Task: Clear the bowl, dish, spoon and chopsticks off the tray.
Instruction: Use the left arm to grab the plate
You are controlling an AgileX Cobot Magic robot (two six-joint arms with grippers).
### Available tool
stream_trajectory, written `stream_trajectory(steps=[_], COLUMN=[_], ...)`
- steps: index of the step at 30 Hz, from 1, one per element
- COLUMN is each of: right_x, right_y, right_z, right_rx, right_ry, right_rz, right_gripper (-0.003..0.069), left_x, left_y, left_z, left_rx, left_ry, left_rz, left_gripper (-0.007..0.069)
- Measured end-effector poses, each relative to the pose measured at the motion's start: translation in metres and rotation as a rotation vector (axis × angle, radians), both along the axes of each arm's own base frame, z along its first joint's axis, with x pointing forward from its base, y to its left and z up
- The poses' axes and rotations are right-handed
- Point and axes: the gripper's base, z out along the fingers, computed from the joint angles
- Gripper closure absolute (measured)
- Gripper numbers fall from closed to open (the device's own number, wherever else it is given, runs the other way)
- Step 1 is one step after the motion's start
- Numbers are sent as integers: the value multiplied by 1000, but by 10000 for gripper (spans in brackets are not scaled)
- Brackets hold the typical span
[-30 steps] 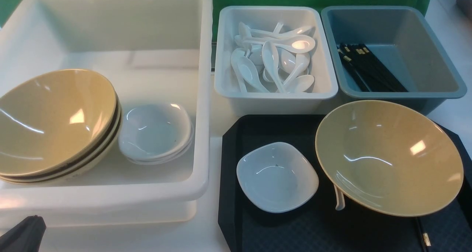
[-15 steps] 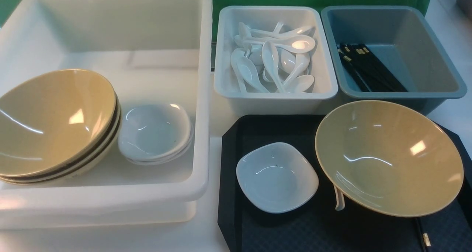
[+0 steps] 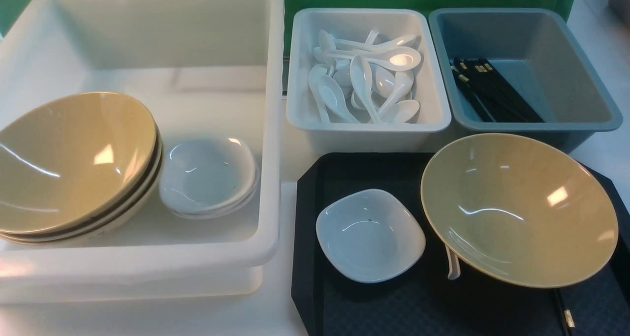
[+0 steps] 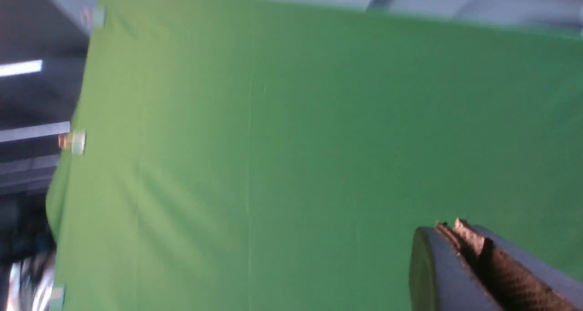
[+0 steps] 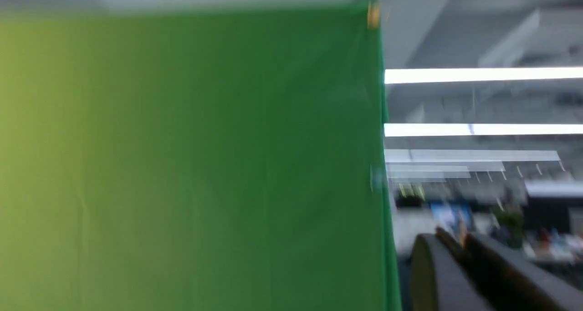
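On black tray (image 3: 393,306), tan bowl (image 3: 519,210) at 3 o'clock, white dish (image 3: 370,235) at 9, spoon (image 3: 453,267) btwn them under bowl's rim — chopsticks (image 3: 566,316) at 5. Left gripper (image 4: 451,224) & right gripper (image 5: 455,238): jaws together.

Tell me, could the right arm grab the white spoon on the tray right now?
Probably not cleanly. The tan bowl lies over the spoon, leaving only its handle tip showing on the black tray. Moving the bowl first looks wiser.

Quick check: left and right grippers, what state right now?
Left gripper: closed, holding nothing.
Right gripper: closed, holding nothing, though the view is blurred.
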Motion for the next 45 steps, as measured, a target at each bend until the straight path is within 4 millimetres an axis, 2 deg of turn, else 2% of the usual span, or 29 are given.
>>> stream_trajectory(steps=[2,5,7,9,10,11,12,14,15,16,17,20,21,22,23,24,25,29,31,32,33,37,40,45], right_x=[12,38,47,49,49,48,45,41,40,40,40,42,42,43,43,44,44,46,46,46,46,48,49,48], right_y=[0,0,0,1,1,2,4,8,9,11,13,15,15,15,15,15,15,15,16,17,17,18,17,18], right_z=[-6,-31,-52,-65,-68,-78,-84,-90,-91,-91,-91,-88,-88,-87,-87,-88,-88,-99,-101,-102,-102,-100,-100,-100], right_rx=[-11,-9,-7,-6,-6,-16,-29,-80,-84,-101,-123,-131,-133,-135,-136,-136,-137,-135,-138,-143,-144,-145,-143,-137], right_ry=[95,390,647,821,863,997,1088,1182,1193,1199,1188,1150,1146,1136,1134,1126,1125,1105,1107,1105,1102,1067,1058,1058], right_rz=[-4,0,3,8,9,23,44,110,118,148,180,192,192,192,192,190,190,190,195,203,205,205,203,207], right_gripper=[620,626,626,626,626,626,626,626,626,626,626,626,626,626,626,626,626,626,626,625,624,624,624,624], left_x=[23,59,75,89,89,99,105,119,120,129,142,164,167,179,181,195,197,229,237,248,249,267,276,290], left_y=[-1,-12,-27,-45,-47,-66,-76,-106,-110,-122,-143,-177,-182,-201,-203,-226,-228,-261,-266,-273,-274,-283,-286,-287], left_z=[2,2,4,3,4,2,0,-7,-7,-13,-18,-27,-25,-33,-32,-41,-43,-76,-88,-103,-105,-143,-161,-188], left_rx=[-11,-53,7,115,142,254,308,430,438,474,525,588,597,636,640,688,692,839,875,922,929,1015,1057,1152], left_ry=[118,363,528,669,689,795,844,964,973,1022,1082,1144,1142,1167,1163,1181,1182,1230,1255,1297,1301,1392,1400,1392], left_rz=[-12,-98,-182,-271,-281,-375,-425,-564,-585,-629,-707,-800,-811,-841,-843,-856,-856,-822,-810,-799,-798,-769,-735,-657], left_gripper=[639,638,636,635,635,635,634,634,634,634,634,634,634,634,634,633,632,589,557,489,473,286,197,146])
